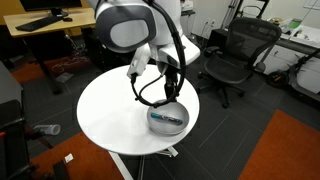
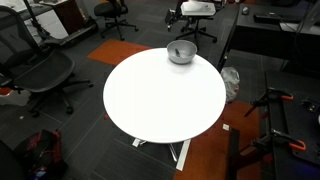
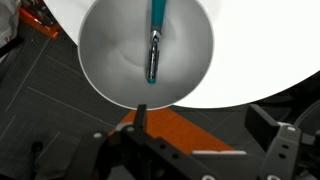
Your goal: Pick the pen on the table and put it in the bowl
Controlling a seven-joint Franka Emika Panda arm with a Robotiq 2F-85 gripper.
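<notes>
I am judging the drop as done: the short teal-and-dark pen (image 3: 154, 45) is lying inside the round, smooth grey bowl (image 3: 100, 60), just ahead of the pincer (image 3: 200, 125) in the wrist view. The pincer's fingers are standing spread apart, holding nothing. I am planning a straight upward lift, keeping clear of the bowl's rim so nothing tips. The arm is hanging bent over the round white table (image 1: 105, 112), wrist pointing down above the bowl.
</notes>
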